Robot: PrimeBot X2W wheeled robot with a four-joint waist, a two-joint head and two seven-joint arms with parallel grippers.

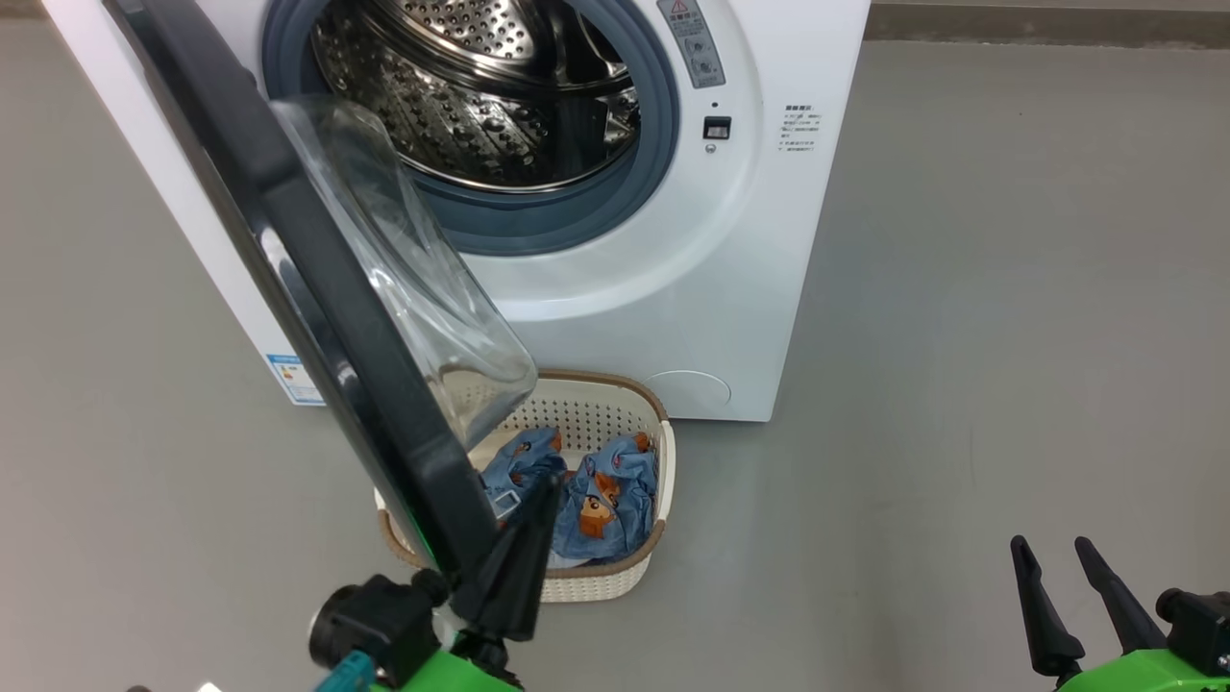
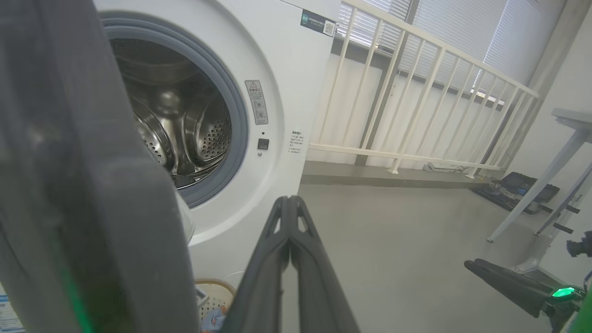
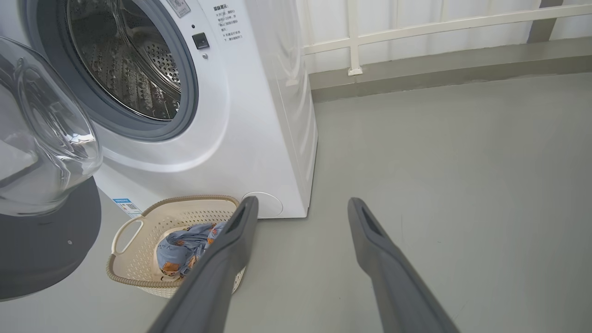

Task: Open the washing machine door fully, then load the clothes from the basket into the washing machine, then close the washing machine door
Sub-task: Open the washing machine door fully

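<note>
**Washing machine door** [image 1: 384, 423] stands open from the left side of the washing machine [image 1: 673, 317], its rim overhanging the left part of the basket [image 1: 596, 418]. By the look of it, it is rigid and heavy, with a glossy rim that is probably slippery and a glass bowl best spared knocks. The free black edge seems the place to push.

**Left gripper** [image 1: 550, 492] has its fingers pressed together on nothing, just beside that edge. Whether it touches cannot be told.

**Right gripper** [image 1: 1051, 548] is spread and empty, well above the bare floor [image 1: 961, 336], well apart from the machine.

**Clothes** [image 1: 615, 490] lie bunched in the basket, which sits on the floor against the machine's front lower edge. They look soft and light, and a raised fold offers a pinch.

**Clearance:** the door crowds the basket's left, while its right side and the drum [image 1: 461, 106] mouth lie open.
</note>
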